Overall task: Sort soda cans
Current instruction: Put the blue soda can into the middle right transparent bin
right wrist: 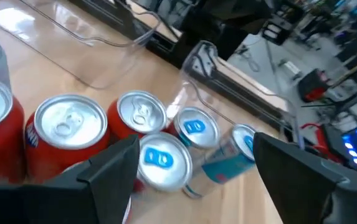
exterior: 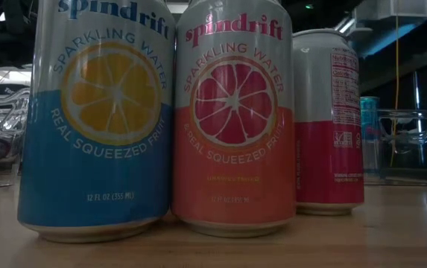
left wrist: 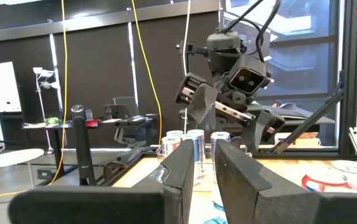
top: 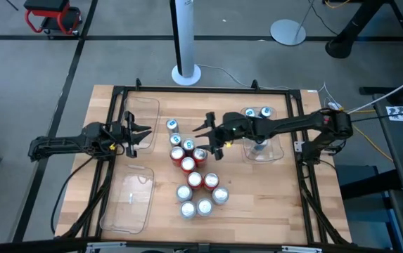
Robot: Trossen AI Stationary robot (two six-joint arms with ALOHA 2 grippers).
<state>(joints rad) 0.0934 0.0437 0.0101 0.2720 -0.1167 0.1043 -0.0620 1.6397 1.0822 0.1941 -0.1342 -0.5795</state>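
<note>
Mostly the soda cans [top: 190,172] are seen upright, long axes vertical, silver tops up, clustered mid-desk [top: 257,190]. About eleven are counted there; three more are set in the right clear tray [top: 275,151]. Right pincer [top: 207,135] is spread wide above the cluster's blue cans; left pincer [top: 141,135] is parted beside the left trays [top: 143,109].

The table [top: 257,190] is evenly lit from above; the low view is dim, the right wrist view motion-blurred (cans [right wrist: 166,158] smeared, highlights glaring).
</note>
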